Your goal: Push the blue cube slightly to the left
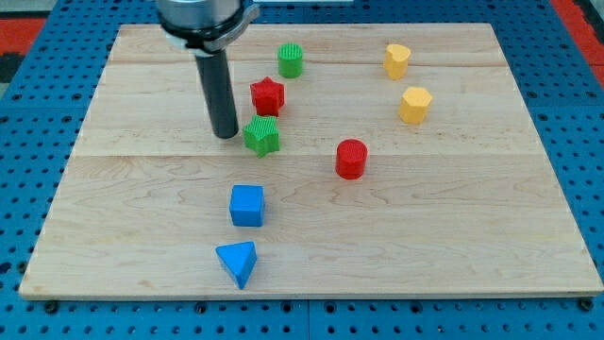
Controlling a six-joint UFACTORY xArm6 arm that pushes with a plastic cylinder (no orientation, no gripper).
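Note:
The blue cube [247, 205] sits on the wooden board [453, 236], left of centre in the lower half. My tip [226, 135] is on the board above the cube and a little to its left, well apart from it. The tip stands close beside the left side of a green star-shaped block [261, 137]; I cannot tell whether they touch. The dark rod rises from the tip to the view's top.
A blue triangular block [238, 262] lies below the cube near the board's bottom edge. A red star [267, 95] and a green cylinder [291, 60] sit above the green star. A red cylinder [351, 158] is at centre. Two yellow blocks [397, 60] [414, 104] are at upper right.

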